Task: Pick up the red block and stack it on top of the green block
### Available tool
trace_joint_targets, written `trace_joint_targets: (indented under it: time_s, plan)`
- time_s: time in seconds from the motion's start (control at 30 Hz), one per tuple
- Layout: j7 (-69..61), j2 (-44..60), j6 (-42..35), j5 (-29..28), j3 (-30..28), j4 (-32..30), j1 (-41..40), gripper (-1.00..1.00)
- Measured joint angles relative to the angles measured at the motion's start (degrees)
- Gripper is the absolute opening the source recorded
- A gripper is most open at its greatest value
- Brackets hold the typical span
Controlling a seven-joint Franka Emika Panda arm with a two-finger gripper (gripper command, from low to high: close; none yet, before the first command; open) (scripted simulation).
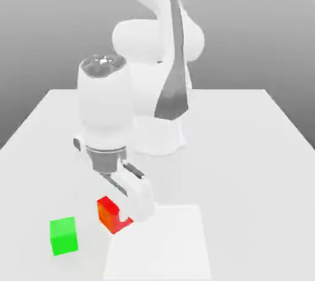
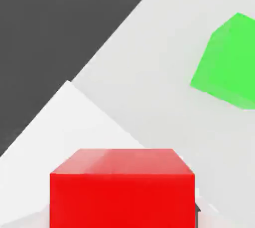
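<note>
The red block [image 1: 109,214] [image 2: 121,190] is seen as a plain glossy cube, tilted and raised off the white surface. The green block [image 1: 63,235] [image 2: 226,63], a cube of like size, is seen resting flat, just beside the red one toward the exterior view's left, not touching.

Table [image 1: 246,150]: white, flat surface.
Square patch [image 1: 178,243]: brighter white, on the table's near part.
Background [image 1: 258,21]: plain grey.
</note>
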Motion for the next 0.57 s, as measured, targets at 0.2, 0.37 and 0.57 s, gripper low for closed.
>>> trace_joint_targets:
  time_s: [0.2,0.37,0.57]
  plan:
    - [-1.9,9.0,7.3,0.9,-0.2,1.6,-1.8,1.00]
    - [-1.9,9.0,7.3,0.9,-0.2,1.6,-1.8,1.00]
    - [-1.6,2.3,0.9,0.4,-0.4,1.4,-1.8,1.00]
